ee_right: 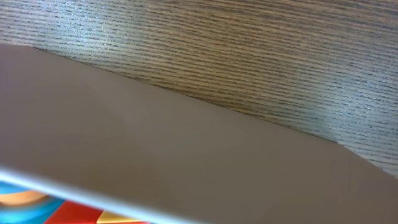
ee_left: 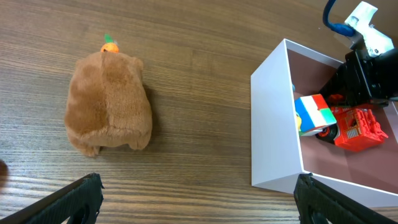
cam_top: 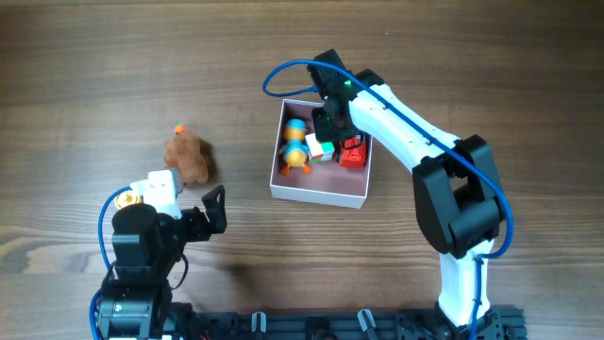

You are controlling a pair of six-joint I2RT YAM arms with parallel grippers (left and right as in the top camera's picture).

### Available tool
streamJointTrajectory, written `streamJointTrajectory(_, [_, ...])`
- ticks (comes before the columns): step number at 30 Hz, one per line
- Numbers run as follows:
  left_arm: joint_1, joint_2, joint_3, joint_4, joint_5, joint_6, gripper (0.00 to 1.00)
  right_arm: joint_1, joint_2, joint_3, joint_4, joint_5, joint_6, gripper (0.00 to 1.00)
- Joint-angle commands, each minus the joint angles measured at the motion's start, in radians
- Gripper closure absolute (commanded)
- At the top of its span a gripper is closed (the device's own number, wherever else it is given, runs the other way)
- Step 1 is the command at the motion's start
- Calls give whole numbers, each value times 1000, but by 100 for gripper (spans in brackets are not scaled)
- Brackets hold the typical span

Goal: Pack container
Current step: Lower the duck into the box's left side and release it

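Observation:
The container (cam_top: 317, 197) is a square shallow box with white walls and a pink floor, at the table's middle. It holds a blue and orange duck toy (cam_top: 295, 142), a white, green and red cube toy (cam_top: 321, 149) and a red toy (cam_top: 353, 152). My right gripper (cam_top: 327, 126) reaches down into the box, over the cube toy; its jaws are hidden. A brown plush toy (cam_top: 189, 157) lies on the table left of the box. My left gripper (cam_top: 213, 210) is open and empty, below the plush. The left wrist view shows the plush (ee_left: 109, 102), the container (ee_left: 273, 127) and the open fingers (ee_left: 199, 202).
The right wrist view shows only the shaded container wall (ee_right: 186, 149) up close, with wood table beyond it and a strip of toy colours at the bottom left. The right arm (cam_top: 425, 142) spans the table right of the box.

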Motion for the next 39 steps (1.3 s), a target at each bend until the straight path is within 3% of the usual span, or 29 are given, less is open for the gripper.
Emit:
streamJointTrajectory(1, [-5,-2,23,2,5,-16,0,-2,23,-5,0,4,-6,96])
streamJointTrajectory(9, [-5,-2,23,2,5,-16,0,-2,16,48,24,9,-59,94])
streamJointTrajectory(14, [-5,-2,23,2,5,-16,0,-2,-86,155,-64,31,-82,93])
streamJointTrajectory(20, [-5,-2,23,2,5,-16,0,39,-125,127,-208,-71,-216,94])
streamJointTrajectory(25, [-5,-2,23,2,5,-16,0,100,-124,74,-142,-157,-318,94])
streamJointTrajectory(39, [-5,-2,23,2,5,-16,0,109,-10,74,-67,-157,-346,96])
